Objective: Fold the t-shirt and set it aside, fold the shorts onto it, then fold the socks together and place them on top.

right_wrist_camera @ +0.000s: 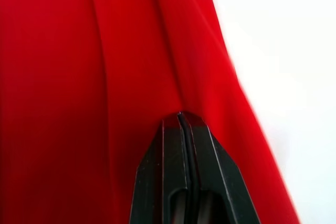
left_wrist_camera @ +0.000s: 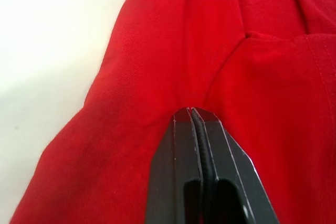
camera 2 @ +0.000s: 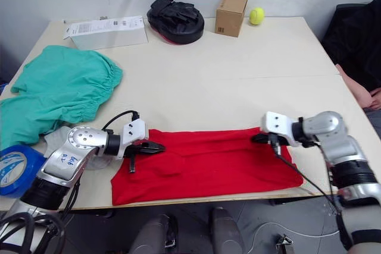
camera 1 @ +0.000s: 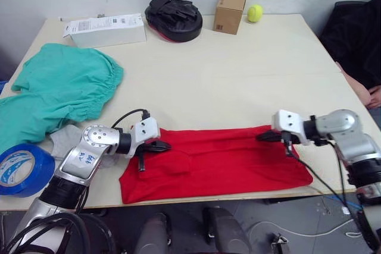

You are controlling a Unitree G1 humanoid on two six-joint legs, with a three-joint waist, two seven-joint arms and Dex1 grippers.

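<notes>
A: Biggest first. Pale cream flat tabletop (camera 1: 226, 81). On its left side, the large teal-green thin-fabric shorts (camera 1: 56, 90), crumpled, gathered elastic hem facing the middle, part hanging over the left edge.

B: Red one?

A: Bright red cotton t-shirt (camera 1: 220, 162), folded into a long band lying along the near edge, a few creases, one folded flap showing left of centre. Well apart from the shorts.

B: End effectors?

A: Left end effector (camera 1: 162, 146) at the shirt's far-left corner, fingers clenched together with red cloth bunched at the tips; the left wrist view shows it plainly (left_wrist_camera: 192, 113). Right end effector (camera 1: 262, 137) at the far-right corner, same thing, clamped on a ridge of the fabric (right_wrist_camera: 181, 115).

B: Socks?

A: Small light grey knit socks (camera 1: 66, 140), partly hidden behind the left arm, touching the shorts' near edge. Can't tell how they're arranged.

B: Rest?

A: Back edge: white rectangular carton (camera 1: 106, 30), black padded round mitt (camera 1: 173, 17), small brown cardboard box (camera 1: 229, 12), yellow-green tennis ball (camera 1: 255, 12) just beside the box. Near-left corner: blue roll of tape (camera 1: 22, 169). Right side: a person's hand (camera 1: 362, 92) at the tabletop edge, dark sleeve above it.
</notes>
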